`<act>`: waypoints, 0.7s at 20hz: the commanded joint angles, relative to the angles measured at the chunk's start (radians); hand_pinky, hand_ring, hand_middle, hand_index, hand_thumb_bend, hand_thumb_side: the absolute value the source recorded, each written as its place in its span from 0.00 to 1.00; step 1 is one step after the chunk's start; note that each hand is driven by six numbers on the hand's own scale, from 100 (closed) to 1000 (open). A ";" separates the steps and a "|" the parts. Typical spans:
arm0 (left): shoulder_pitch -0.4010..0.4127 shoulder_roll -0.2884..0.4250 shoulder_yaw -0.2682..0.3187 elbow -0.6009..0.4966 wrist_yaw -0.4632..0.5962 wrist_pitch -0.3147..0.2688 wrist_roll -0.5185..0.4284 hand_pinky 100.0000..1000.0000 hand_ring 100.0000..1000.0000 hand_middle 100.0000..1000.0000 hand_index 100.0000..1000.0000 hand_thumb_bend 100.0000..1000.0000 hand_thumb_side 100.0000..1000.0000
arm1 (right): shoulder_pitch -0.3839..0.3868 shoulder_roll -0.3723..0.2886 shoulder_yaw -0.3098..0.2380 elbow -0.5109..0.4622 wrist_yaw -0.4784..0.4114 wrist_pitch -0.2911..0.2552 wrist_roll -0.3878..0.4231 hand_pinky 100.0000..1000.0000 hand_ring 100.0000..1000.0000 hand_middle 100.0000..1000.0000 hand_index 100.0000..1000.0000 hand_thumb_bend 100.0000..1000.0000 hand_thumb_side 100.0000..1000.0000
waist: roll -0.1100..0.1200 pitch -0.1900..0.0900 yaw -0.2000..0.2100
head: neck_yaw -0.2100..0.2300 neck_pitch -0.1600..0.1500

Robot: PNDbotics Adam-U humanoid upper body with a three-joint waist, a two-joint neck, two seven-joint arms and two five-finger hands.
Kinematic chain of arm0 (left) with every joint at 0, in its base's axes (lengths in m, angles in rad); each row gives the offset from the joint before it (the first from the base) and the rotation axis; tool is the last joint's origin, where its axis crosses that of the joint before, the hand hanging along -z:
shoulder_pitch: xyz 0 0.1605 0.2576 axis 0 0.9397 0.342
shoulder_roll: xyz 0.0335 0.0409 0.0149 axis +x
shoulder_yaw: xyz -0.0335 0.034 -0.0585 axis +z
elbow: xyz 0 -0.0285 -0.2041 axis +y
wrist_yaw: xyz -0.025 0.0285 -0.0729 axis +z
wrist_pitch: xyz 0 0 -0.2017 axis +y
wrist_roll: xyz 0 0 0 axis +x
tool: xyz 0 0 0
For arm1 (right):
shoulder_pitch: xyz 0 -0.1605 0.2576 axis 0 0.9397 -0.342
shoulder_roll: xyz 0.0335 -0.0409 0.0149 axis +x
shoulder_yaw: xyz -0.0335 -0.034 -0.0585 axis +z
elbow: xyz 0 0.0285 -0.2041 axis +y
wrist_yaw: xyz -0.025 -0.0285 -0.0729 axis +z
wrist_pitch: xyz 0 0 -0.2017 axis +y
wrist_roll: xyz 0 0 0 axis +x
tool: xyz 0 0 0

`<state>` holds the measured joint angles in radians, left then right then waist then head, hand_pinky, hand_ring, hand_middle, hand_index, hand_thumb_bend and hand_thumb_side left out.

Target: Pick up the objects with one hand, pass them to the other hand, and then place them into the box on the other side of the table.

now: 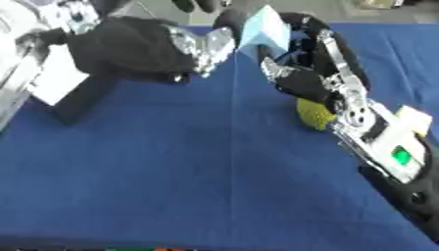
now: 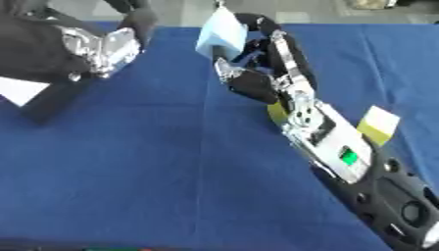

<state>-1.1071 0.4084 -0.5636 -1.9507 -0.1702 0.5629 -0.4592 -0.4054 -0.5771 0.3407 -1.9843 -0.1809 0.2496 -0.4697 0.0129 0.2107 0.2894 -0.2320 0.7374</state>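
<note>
A light blue block [image 2: 219,29] is held above the blue table [image 1: 171,171], tilted, with my right hand [image 2: 256,78] shut on it, its fingers curled round the block's lower and right sides. My right arm reaches in from the lower right. My left hand [image 2: 101,48] hovers at the upper left, silver-jointed thumb pointing toward the block, fingers relaxed and open, holding nothing. In the right eye view a gap shows between it and the block. A yellow-green object [image 1: 312,113] lies on the table, partly hidden under my right wrist.
A pale yellow block [image 2: 378,124] lies on the cloth to the right of my right forearm. A white flat thing [image 1: 53,81] sits at the left edge beneath my left arm. The near half of the table is bare cloth.
</note>
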 commanded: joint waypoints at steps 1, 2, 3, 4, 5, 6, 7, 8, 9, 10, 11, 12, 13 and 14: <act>-0.028 -0.003 -0.007 0.018 -0.022 -0.008 -0.025 0.80 0.74 0.75 0.84 0.00 0.46 | -0.016 -0.011 -0.001 -0.016 0.010 -0.005 0.008 0.28 0.47 0.67 0.53 0.00 0.00 | 0.003 -0.017 0.000 | -0.003 -0.005; -0.031 -0.006 -0.013 0.028 -0.029 -0.012 -0.032 0.80 0.75 0.76 0.84 0.00 0.47 | -0.017 -0.012 0.000 -0.016 0.011 -0.006 0.010 0.28 0.47 0.67 0.53 0.00 0.00 | 0.004 -0.017 0.001 | -0.002 -0.005; -0.035 -0.010 -0.019 0.038 -0.037 -0.015 -0.039 0.80 0.75 0.76 0.84 0.00 0.48 | -0.017 -0.012 0.002 -0.016 0.013 -0.006 0.012 0.28 0.47 0.67 0.53 0.00 0.00 | 0.004 -0.017 0.001 | -0.002 -0.004; -0.039 -0.015 -0.026 0.050 -0.046 -0.019 -0.047 0.81 0.75 0.76 0.84 0.00 0.49 | -0.018 -0.013 0.003 -0.016 0.017 -0.006 0.015 0.28 0.47 0.67 0.53 0.00 0.00 | 0.005 -0.017 0.002 | -0.001 -0.002; -0.042 -0.019 -0.032 0.062 -0.056 -0.024 -0.055 0.81 0.76 0.76 0.84 0.00 0.49 | -0.018 -0.013 0.004 -0.016 0.021 -0.006 0.017 0.28 0.47 0.67 0.53 0.00 0.00 | 0.006 -0.017 0.002 | -0.001 -0.001; -0.044 -0.023 -0.036 0.074 -0.067 -0.029 -0.061 0.81 0.76 0.76 0.85 0.00 0.48 | -0.019 -0.013 0.004 -0.016 0.025 -0.006 0.019 0.28 0.47 0.66 0.53 0.00 0.00 | 0.007 -0.017 0.002 | 0.001 0.000; -0.046 -0.027 -0.039 0.086 -0.078 -0.034 -0.067 0.82 0.76 0.77 0.85 0.00 0.48 | -0.019 -0.013 0.005 -0.016 0.028 -0.007 0.020 0.28 0.47 0.66 0.53 0.00 0.00 | 0.007 -0.017 0.001 | 0.001 0.001; -0.046 -0.029 -0.042 0.102 -0.091 -0.039 -0.070 0.82 0.76 0.77 0.85 0.00 0.47 | -0.020 -0.013 0.006 -0.016 0.032 -0.008 0.021 0.28 0.47 0.66 0.53 0.00 0.00 | 0.008 -0.017 0.001 | 0.002 0.001; -0.047 -0.032 -0.044 0.118 -0.104 -0.045 -0.072 0.82 0.77 0.77 0.85 0.00 0.46 | -0.020 -0.013 0.007 -0.016 0.035 -0.009 0.021 0.27 0.47 0.66 0.53 0.00 0.00 | 0.008 -0.017 0.000 | 0.003 0.001; -0.047 -0.035 -0.047 0.133 -0.118 -0.052 -0.073 0.82 0.77 0.77 0.85 0.00 0.45 | -0.019 -0.013 0.009 -0.016 0.037 -0.010 0.022 0.27 0.47 0.67 0.52 0.00 0.00 | 0.008 -0.017 0.000 | 0.003 0.001; -0.048 -0.038 -0.049 0.148 -0.131 -0.060 -0.075 0.83 0.77 0.77 0.85 0.00 0.45 | -0.018 -0.014 0.010 -0.016 0.039 -0.012 0.022 0.27 0.47 0.67 0.52 0.00 0.00 | 0.008 -0.017 0.000 | 0.004 0.001; -0.048 -0.041 -0.052 0.161 -0.144 -0.069 -0.076 0.83 0.78 0.78 0.85 0.00 0.44 | -0.017 -0.014 0.012 -0.016 0.040 -0.015 0.023 0.27 0.47 0.67 0.52 0.00 0.00 | 0.009 -0.016 0.000 | 0.005 0.000; -0.048 -0.043 -0.053 0.174 -0.155 -0.078 -0.078 0.84 0.78 0.78 0.85 0.00 0.44 | -0.015 -0.014 0.013 -0.016 0.042 -0.017 0.023 0.27 0.47 0.68 0.52 0.00 0.00 | 0.009 -0.016 0.000 | 0.005 0.000; -0.048 -0.044 -0.056 0.186 -0.167 -0.088 -0.080 0.84 0.79 0.78 0.85 0.00 0.44 | -0.014 -0.015 0.015 -0.016 0.045 -0.020 0.023 0.27 0.47 0.68 0.52 0.00 0.00 | 0.009 -0.016 0.000 | 0.006 0.000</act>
<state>-1.1320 0.3598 -0.6254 -1.7733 -0.3191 0.4878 -0.5382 -0.4088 -0.5772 0.3587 -1.9843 -0.1442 0.2356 -0.4480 0.0217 0.2109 0.2895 -0.2293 0.7375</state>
